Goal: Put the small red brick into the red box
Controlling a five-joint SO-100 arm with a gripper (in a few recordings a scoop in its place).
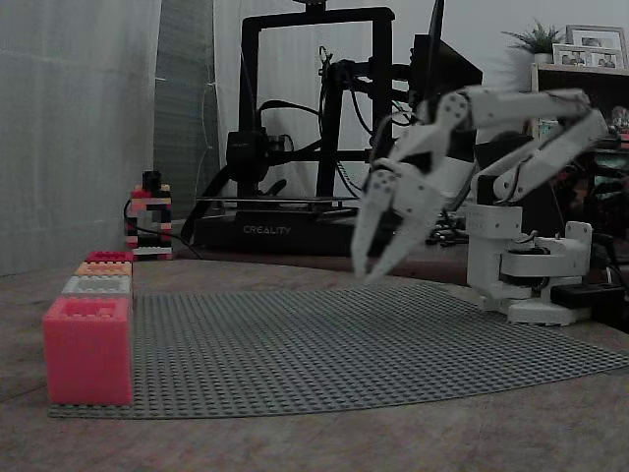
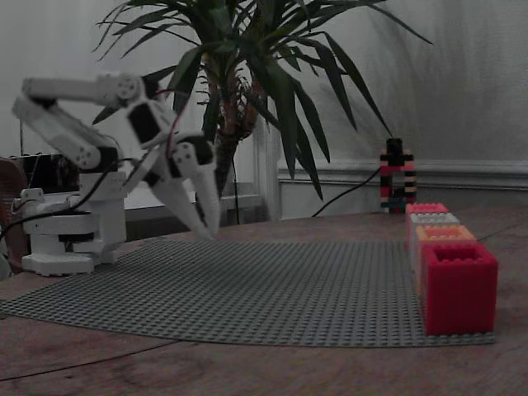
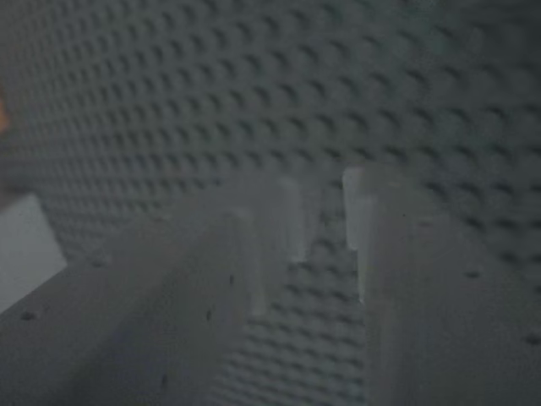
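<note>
Hovers above the far part of the grey mat (image 1: 344,344), claw (image 1: 369,270) parted a little and gripping nothing; bare studs between the fingers (image 3: 372,228). Cannot place the small red brick for certain. Red box (image 1: 86,349) at the far end of the row of boxes, on the mat's left edge in this overhead view. Likely ways to go wrong: grabbing the wrong red thing; bumping the close-set neighbouring boxes while lowering; snagging the cable (image 2: 346,195) by the striped tower (image 1: 147,221) beyond. Plenty of open mat between claw and row. Stay inside the left edge to avoid nudging a box onto the table (image 1: 295,442).
</note>
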